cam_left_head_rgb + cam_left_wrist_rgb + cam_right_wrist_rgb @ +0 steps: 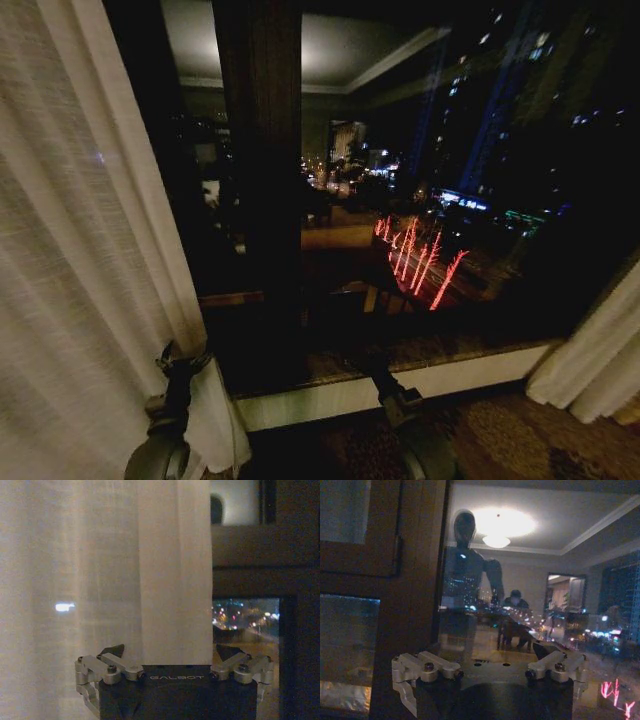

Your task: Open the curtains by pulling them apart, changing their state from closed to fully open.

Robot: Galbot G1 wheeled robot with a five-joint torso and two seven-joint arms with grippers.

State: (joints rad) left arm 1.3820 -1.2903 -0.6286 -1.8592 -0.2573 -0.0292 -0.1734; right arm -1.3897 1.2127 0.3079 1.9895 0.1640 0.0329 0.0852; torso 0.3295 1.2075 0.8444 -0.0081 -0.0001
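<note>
Floor [500,440]: dark patterned carpet, visible at lower right of head view, running up to pale window sill [420,385]. Right curtain panel [595,355] bunched at far right, hem reaching floor. Left curtain panel [90,280] hangs toward floor; hem contact not confirmed.

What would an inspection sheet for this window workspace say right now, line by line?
Surface: patterned carpet below a pale window sill.
Job's things: left curtain panel drawn to the left side, right curtain panel bunched at the right; dark glass exposed between.
Clutter: nothing seen.
Grippers: left pincer open, at the left panel's edge; right pincer open, facing the glass, touching no fabric.
Cables: nothing seen.
Surroundings: dark wooden window frame, city lights outside.
</note>
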